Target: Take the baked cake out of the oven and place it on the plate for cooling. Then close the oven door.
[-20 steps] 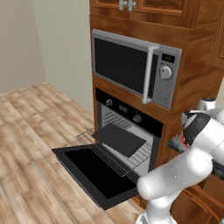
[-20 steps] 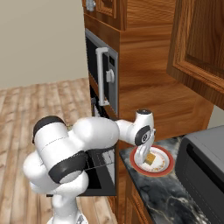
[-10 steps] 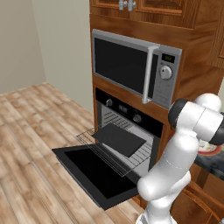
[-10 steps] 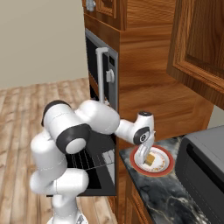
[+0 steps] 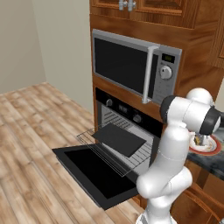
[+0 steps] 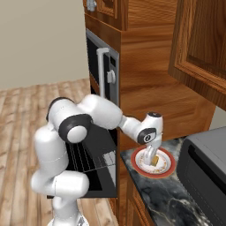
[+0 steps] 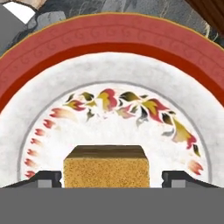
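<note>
Cake down on the plate, fingers let go!
The gripper (image 7: 111, 178) stood spread, clear of the baked cake (image 7: 105, 168) between its tips on the plate (image 7: 109, 61); best lifted straight, no nudging.

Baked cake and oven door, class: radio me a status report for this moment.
Gripper open, fingers either side of baked cake, clear of it. Cake resting on the plate. Oven door down, rack out with baking tray on it; rack blocking the door.
</note>
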Robot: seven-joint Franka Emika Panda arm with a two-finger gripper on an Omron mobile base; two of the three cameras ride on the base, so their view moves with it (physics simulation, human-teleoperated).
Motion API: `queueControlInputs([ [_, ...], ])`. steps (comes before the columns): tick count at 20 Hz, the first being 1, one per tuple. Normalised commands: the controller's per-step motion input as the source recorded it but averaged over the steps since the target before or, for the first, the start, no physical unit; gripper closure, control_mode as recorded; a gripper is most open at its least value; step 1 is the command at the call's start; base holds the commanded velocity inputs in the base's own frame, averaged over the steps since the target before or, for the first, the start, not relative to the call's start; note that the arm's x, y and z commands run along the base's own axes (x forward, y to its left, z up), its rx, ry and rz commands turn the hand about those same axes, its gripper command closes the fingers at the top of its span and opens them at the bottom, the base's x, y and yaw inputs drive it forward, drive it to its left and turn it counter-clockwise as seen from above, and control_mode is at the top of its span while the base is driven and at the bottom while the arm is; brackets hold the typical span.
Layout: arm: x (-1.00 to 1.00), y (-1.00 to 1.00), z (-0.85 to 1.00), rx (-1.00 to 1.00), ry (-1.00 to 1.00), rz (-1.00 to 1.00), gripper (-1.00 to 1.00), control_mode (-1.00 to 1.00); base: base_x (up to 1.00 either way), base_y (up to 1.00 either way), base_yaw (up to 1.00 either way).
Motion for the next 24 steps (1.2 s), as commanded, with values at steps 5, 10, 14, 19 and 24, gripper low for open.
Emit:
queueControlInputs([
  [5, 0.0, -0.02, 0.0, 0.06, 0.0, 0.0, -1.0, -1.0, 0.0, 0.0, 0.0],
  [10, -0.22, 0.05, 0.62, 0.09, -0.07, 0.0, -1.0, -1.0, 0.0, 0.0, 0.0],
  [14, -0.63, 0.26, 1.0, 0.06, -0.18, 0.0, -1.0, -1.0, 0.0, 0.0, 0.0],
  [19, -0.83, 0.58, 0.86, 0.0, -0.18, 0.0, -1.0, -1.0, 0.0, 0.0, 0.0],
  [24, -0.71, 0.96, 0.57, 0.0, -0.13, 0.0, -1.0, -1.0, 0.0, 0.0, 0.0],
])
